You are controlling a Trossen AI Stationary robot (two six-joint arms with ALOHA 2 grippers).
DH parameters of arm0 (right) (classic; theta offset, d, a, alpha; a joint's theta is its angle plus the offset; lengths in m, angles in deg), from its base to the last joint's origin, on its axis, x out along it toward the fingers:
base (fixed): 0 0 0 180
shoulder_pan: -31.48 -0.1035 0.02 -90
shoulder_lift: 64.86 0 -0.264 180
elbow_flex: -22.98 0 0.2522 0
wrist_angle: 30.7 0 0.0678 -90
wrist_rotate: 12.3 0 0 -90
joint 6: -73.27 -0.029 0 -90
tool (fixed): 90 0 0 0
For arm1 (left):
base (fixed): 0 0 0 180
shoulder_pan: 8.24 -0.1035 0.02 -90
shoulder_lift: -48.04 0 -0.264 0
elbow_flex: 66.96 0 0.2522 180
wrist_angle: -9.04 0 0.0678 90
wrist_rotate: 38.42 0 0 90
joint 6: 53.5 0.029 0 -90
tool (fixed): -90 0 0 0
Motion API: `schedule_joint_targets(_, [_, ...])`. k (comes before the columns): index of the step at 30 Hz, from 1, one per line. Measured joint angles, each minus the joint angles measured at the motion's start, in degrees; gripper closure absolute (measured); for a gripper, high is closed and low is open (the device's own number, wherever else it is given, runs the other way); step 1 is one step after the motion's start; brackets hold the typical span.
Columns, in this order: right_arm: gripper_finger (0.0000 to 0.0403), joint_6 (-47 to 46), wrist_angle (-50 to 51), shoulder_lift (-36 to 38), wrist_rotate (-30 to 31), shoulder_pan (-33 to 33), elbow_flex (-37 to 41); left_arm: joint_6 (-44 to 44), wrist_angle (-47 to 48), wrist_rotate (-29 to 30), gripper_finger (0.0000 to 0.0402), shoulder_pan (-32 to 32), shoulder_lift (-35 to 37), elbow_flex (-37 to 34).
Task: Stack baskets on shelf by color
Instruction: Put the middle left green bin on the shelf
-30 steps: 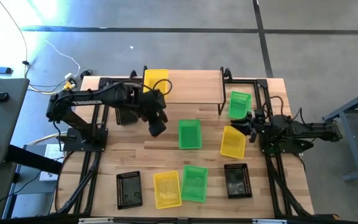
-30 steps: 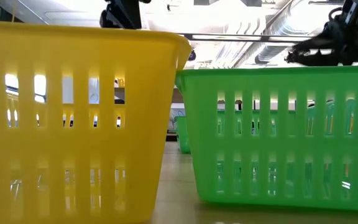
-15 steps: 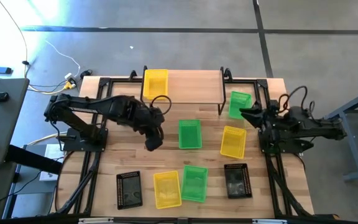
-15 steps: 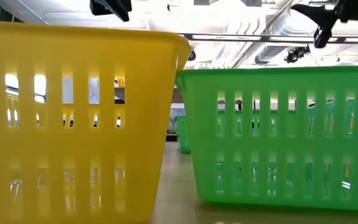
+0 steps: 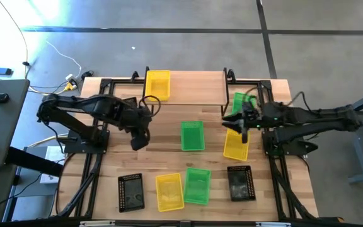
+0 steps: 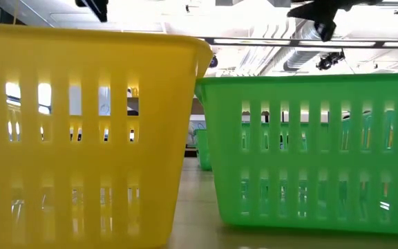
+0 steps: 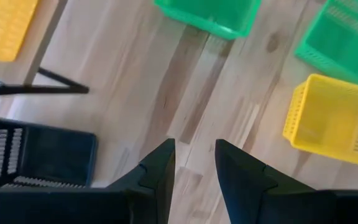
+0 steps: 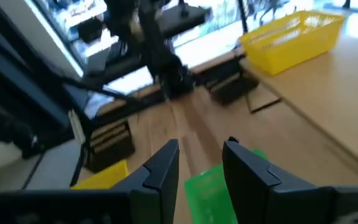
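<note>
The left gripper [image 5: 137, 140] hangs over bare wood toward the table's left side, its fingers [image 7: 160, 171] a narrow gap apart and holding nothing. The right gripper [image 5: 237, 122] reaches in from the right edge, above the far end of a yellow basket [image 5: 236, 144], its fingers [image 8: 163, 168] likewise slightly parted and empty. Since a second ago the left arm has drawn back from the middle of the table toward its own side, and the right arm has stretched out from its folded pose toward the centre; no basket has moved. One yellow basket [image 5: 157, 84] sits on the left end of the shelf [image 5: 197, 84] at the far edge. A green basket [image 5: 241, 104] leans by the shelf's right legs, another green basket [image 5: 192, 135] lies mid-table, and along the near edge lie a black basket [image 5: 130, 191], a yellow one [image 5: 169, 191], a green one [image 5: 198, 185] and a second black one [image 5: 239, 183]. No writing is legible anywhere.
</note>
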Motion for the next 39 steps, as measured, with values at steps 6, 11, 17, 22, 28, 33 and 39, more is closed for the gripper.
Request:
schedule_joint_targets(6, [0.0293,3.44,1.12,-10.14,-0.14,-3.07,-3.88,-2.51,0.1,0.33,0.0298,3.23,3.39,-3.15])
schedule_joint_targets(11, [0.0293,4.49,1.06,-17.3,-0.12,-5.17,-5.22,-5.16,-0.26,-0.4,0.0298,6.38,5.23,-5.49])
schedule_joint_targets(17, [0.0293,4.81,0.73,-24.26,-0.12,-6.61,-5.2,-8.45,-0.34,-0.31,0.0298,9.59,5.76,-6.16])
schedule_joint_targets(22, [0.0293,9.36,-1.95,-29.34,-0.62,-7.71,-5.2,-8.99,-0.17,-0.36,0.0298,12.12,5.71,-6.21])
schedule_joint_targets(28, [0.0293,10.49,-10.54,-34.58,-2.21,-8.18,-5.18,-9.2,-0.2,-0.28,0.0298,13.18,5.71,-6.21])
schedule_joint_targets(33, [0.0293,10.5,-14.72,-38.45,-2.47,-8.02,-5.18,-9.2,-0.2,-0.23,0.0298,13.18,5.69,-6.21])
schedule_joint_targets(39, [0.0293,10.42,-14.81,-42.81,-2.77,-8.0,-5.11,-9.07,-0.29,0.71,0.0298,13.17,5.69,-6.21])
